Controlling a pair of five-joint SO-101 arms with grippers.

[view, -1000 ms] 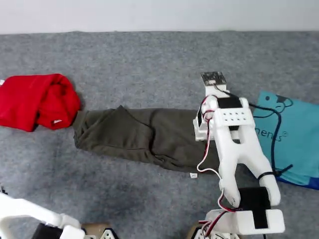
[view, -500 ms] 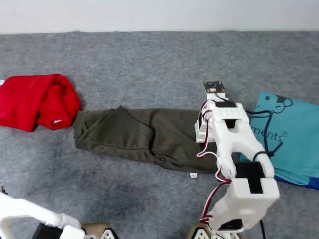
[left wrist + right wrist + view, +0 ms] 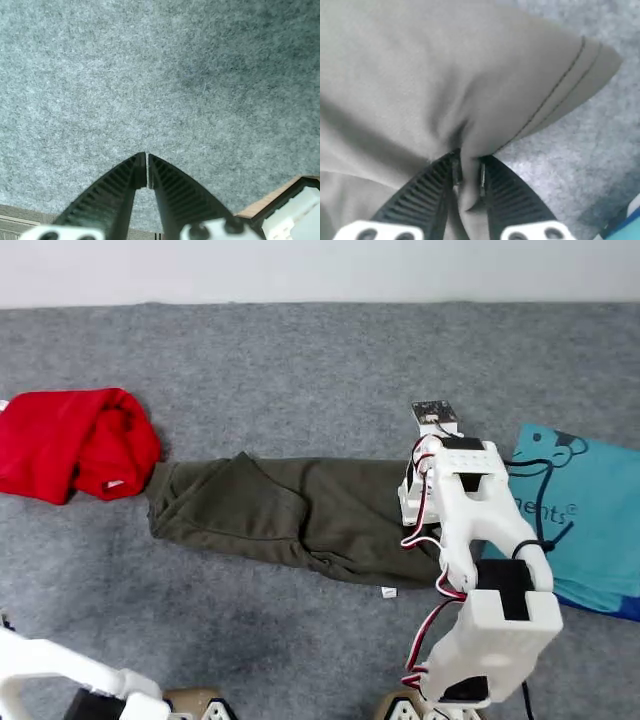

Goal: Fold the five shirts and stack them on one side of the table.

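Observation:
An olive-green shirt lies stretched across the middle of the grey table, folded into a long strip. My right gripper is shut on a pinch of the olive shirt at its right end; in the high view the right arm stands over that end. A crumpled red shirt lies at the far left. A teal shirt lies flat at the right edge. My left gripper is shut and holds nothing, low over bare grey felt by the table's front edge.
The table is covered in grey felt, with open room along the back. A wooden table edge shows by the left gripper. The left arm's white base sits at the front left corner.
The right arm has folded down and shifted slightly right over the olive shirt's right end. The shirts lie as before.

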